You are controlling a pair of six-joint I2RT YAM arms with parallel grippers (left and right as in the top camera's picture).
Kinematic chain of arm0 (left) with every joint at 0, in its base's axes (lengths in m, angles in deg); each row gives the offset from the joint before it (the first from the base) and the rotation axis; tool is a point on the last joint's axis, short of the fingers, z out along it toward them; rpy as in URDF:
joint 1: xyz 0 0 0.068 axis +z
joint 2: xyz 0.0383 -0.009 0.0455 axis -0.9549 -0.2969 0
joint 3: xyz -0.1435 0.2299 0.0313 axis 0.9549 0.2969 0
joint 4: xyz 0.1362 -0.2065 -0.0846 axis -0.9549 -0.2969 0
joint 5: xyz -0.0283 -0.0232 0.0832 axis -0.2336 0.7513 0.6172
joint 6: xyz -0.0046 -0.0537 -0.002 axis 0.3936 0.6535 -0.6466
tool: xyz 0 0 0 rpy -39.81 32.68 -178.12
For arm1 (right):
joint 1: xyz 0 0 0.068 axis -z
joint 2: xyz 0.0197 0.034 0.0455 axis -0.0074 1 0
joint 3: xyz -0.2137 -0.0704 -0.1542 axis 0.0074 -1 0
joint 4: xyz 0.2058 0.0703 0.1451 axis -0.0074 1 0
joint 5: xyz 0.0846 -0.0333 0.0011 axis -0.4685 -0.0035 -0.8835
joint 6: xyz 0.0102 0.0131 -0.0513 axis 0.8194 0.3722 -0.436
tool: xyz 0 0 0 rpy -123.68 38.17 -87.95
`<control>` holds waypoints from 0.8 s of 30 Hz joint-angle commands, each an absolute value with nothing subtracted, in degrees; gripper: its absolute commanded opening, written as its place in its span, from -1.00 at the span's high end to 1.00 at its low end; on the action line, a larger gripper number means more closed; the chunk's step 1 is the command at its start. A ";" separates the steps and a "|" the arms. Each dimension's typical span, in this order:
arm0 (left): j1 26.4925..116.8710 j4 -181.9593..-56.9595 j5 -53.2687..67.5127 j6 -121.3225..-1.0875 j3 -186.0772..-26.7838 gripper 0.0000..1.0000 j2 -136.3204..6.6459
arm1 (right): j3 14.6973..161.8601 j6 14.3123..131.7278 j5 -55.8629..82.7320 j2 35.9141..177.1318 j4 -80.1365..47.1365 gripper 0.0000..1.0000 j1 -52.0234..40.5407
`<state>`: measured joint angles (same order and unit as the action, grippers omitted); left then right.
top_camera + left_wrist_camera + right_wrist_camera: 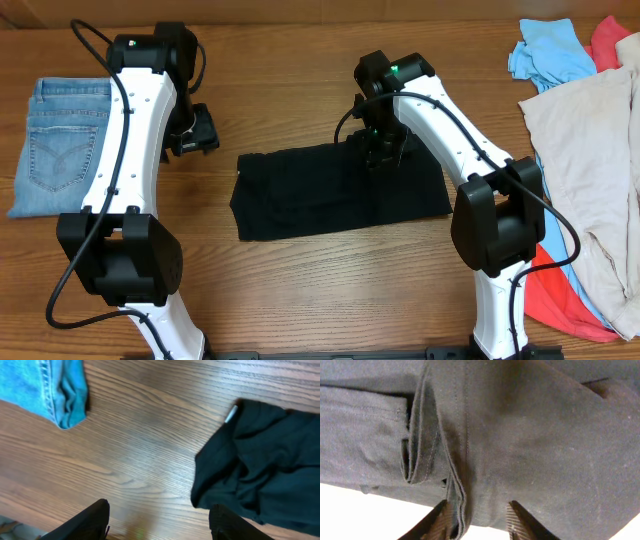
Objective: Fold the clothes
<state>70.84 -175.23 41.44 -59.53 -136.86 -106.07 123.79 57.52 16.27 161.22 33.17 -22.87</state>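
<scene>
1. Black T-shirt (340,195) lies folded flat mid-table, between both arms.
2. Left gripper (160,525): wide apart, empty, over bare table (150,450).
3. Right gripper (479,522): narrowed astride the shirt's hem; whether it's clamped, cannot tell.

One brown wooden table (300,60) carries two white-and-black robot arms: one left arm (130,130) and one right arm (440,120). Garments number five or six: one folded black T-shirt (340,190), one folded pair of light blue denim jeans (55,145), one cream cloth garment (590,150), one light blue cloth garment (550,50), and two coral cloth patches (550,295), one garment or two, unclear.
</scene>
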 commanded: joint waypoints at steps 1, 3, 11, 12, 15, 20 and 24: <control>70.45 -174.48 32.39 -64.25 -135.70 -0.38 -105.98 | 123.46 58.27 17.12 160.06 33.06 0.19 -22.63; 70.45 -173.13 28.45 -65.94 -133.42 -0.41 -105.98 | 123.48 61.09 20.55 160.04 33.02 0.18 -22.25; 70.45 -163.12 19.10 -70.90 -119.87 -0.50 -105.98 | 125.29 64.78 24.59 158.42 33.48 0.05 -16.20; 70.45 -161.48 18.66 -70.90 -118.23 -0.50 -105.98 | 125.40 64.76 24.59 158.03 33.52 0.03 -15.28; 70.45 -156.06 18.60 -71.40 -113.51 -0.51 -105.98 | 125.42 64.71 24.42 157.15 34.02 0.02 -12.44; 70.42 -150.14 18.18 -75.23 -107.33 -0.54 -105.98 | 125.42 64.50 24.40 157.05 35.84 0.00 -9.25; 70.40 -144.19 17.33 -75.88 -102.80 -0.61 -106.00 | 125.42 64.50 24.42 157.05 35.60 0.00 -8.79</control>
